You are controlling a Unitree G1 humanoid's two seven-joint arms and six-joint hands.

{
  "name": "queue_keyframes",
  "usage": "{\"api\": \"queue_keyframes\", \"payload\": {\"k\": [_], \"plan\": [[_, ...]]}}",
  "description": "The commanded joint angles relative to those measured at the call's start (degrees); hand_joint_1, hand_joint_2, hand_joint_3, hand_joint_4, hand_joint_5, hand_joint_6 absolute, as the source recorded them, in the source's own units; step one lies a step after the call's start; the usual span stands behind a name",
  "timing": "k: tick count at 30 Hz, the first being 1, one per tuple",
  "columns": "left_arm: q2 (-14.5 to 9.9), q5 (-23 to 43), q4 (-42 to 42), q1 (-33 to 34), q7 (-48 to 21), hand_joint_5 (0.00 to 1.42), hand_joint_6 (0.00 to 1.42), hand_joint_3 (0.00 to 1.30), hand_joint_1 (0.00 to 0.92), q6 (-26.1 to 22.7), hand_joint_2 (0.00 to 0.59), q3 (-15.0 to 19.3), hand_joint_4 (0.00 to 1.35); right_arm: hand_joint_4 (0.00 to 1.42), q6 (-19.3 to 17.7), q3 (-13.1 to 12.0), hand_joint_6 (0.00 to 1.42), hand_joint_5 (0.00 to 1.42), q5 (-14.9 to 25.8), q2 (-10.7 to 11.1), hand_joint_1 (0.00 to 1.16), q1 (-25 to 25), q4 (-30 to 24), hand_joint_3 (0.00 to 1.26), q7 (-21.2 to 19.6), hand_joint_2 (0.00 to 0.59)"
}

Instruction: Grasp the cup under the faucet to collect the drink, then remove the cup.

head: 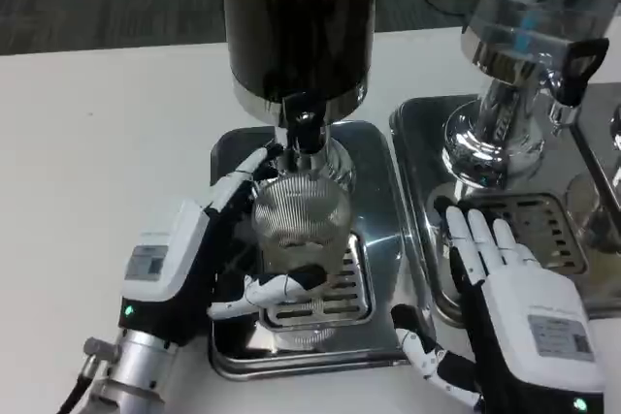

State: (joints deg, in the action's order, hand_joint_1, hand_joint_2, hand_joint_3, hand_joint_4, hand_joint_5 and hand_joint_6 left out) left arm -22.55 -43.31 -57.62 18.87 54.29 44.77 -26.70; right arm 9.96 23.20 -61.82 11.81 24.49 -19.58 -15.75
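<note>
A: right hand (514, 307) nearest, fingers spread flat, holding nothing; left hand (209, 249) is letting go of the cup (301, 225) on the drip tray (378, 191).

B: cup's under the faucet (304, 128); looks empty, hard to tell; next: draw the left hand away.

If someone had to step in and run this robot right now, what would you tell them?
Left hand: opening around the ribbed clear cup, letting go of it.
Right hand: open, resting flat on the neighbouring dispenser's tray, holding nothing.
Cup: upright on the drip grate, right under the dark dispenser's faucet.
Done: cup grasped and placed.
Left: collect the drink (fill level can't be judged), then remove the cup.
</note>
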Motion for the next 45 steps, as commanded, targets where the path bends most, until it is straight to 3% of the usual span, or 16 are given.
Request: {"api": "queue_keyframes", "payload": {"k": [1, 5, 7, 10, 14, 19, 27, 30, 34, 37, 39, 42, 45], "plan": [[-5.78, 3.25, 6.2, -4.53, -4.78, 0.48, 0.5, 0.1, 0.024, 3.69, 0.0, 3.51, 0.2, 0.0, -0.68, 0.19, 0.1, 0.0, 0.35, 0.37, 0.5, -0.56, 0.57, 0.01, 0.3, 0.341], [-9.31, 6.07, 11.0, -9.3, -8.08, 0.45, 0.42, 0.11, 0.001, 4.15, 0.0, 7.61, 0.2, 0.0, -0.57, 0.03, 0.1, 0.0, -0.95, 1.28, 0.5, -1.69, 1.0, 0.01, 0.5, 0.341], [-11.23, 7.32, 15.16, -12.42, -11.08, 0.23, 0.23, 0.01, 0.001, 2.96, 0.013, 9.72, 0.02, 0.0, -0.37, 0.55, 0.09, 0.0, -4.34, 2.76, 0.49, -2.26, 1.54, 0.0, 0.07, 0.341], [-13.71, 7.61, 21.17, -16.17, -16.15, 0.02, 0.04, 0.0, 0.0, 0.3, 0.023, 12.03, 0.0, 0.0, 0.17, 1.56, 0.03, 0.0, -8.54, 3.73, 0.48, -1.48, 2.21, 0.0, -1.62, 0.342], [-15.91, 4.78, 26.8, -19.7, -18.8, 0.0, 0.0, 0.0, 0.0, -2.46, 0.048, 13.64, 0.0, 0.0, 0.61, 1.22, 0.0, 0.0, -10.19, 4.41, 0.38, -1.26, 2.66, 0.0, -2.29, 0.352], [-15.81, 3.85, 28.52, -23.7, -18.0, 0.0, 0.0, 0.0, 0.0, -3.19, 0.064, 14.89, 0.0, 0.0, 0.1, 0.73, 0.0, 0.0, -9.92, 5.89, 0.33, -2.25, 3.54, 0.0, -1.39, 0.353], [-14.23, 9.41, 30.11, -25.11, -18.6, 0.0, 0.0, 0.0, 0.0, 2.48, 0.08, 18.98, 0.0, 0.0, 0.4, 0.13, 0.0, 0.0, -7.39, 4.86, 0.32, -2.41, 3.71, 0.0, -1.61, 0.351], [-13.79, 17.19, 31.26, -24.53, -23.83, 0.0, 0.0, 0.0, 0.0, 6.06, 0.084, 20.61, 0.0, 0.0, 0.52, 0.02, 0.0, 0.0, -7.05, 4.28, 0.32, -1.84, 4.14, 0.0, -1.93, 0.351], [-12.31, 43.35, 29.03, -22.31, -44.7, 0.0, 0.0, 0.0, 0.0, 10.24, 0.087, 18.4, 0.0, 0.0, 0.58, -0.25, 0.0, 0.0, -6.71, 4.02, 0.32, -1.78, 4.22, 0.0, -1.92, 0.356], [-11.44, 64.21, 32.49, -21.54, -66.33, 0.0, 0.0, 0.0, 0.0, 4.41, 0.089, 17.86, 0.0, 0.0, 0.66, -0.34, 0.0, 0.0, -6.39, 3.76, 0.32, -1.97, 4.29, 0.0, -1.51, 0.358], [-11.17, 71.7, 34.51, -21.25, -75.82, 0.01, 0.01, 0.0, 0.0, 0.4, 0.093, 18.74, 0.0, 0.0, 0.49, -0.41, 0.0, 0.0, -5.7, 3.55, 0.33, -1.77, 4.4, 0.0, -1.4, 0.36], [-11.68, 78.96, 38.05, -19.8, -87.74, 0.03, 0.02, 0.0, 0.0, -6.66, 0.091, 20.39, 0.0, 0.0, 0.53, -0.17, 0.0, 0.0, -5.35, 3.5, 0.33, -1.78, 4.54, 0.0, -1.07, 0.364], [-10.83, 80.93, 39.76, -18.09, -94.56, 0.04, 0.03, 0.0, 0.0, -11.42, 0.085, 22.63, 0.0, 0.0, 0.47, -0.16, 0.0, 0.0, -4.71, 3.2, 0.33, -1.73, 4.66, 0.0, -1.53, 0.37]]}}
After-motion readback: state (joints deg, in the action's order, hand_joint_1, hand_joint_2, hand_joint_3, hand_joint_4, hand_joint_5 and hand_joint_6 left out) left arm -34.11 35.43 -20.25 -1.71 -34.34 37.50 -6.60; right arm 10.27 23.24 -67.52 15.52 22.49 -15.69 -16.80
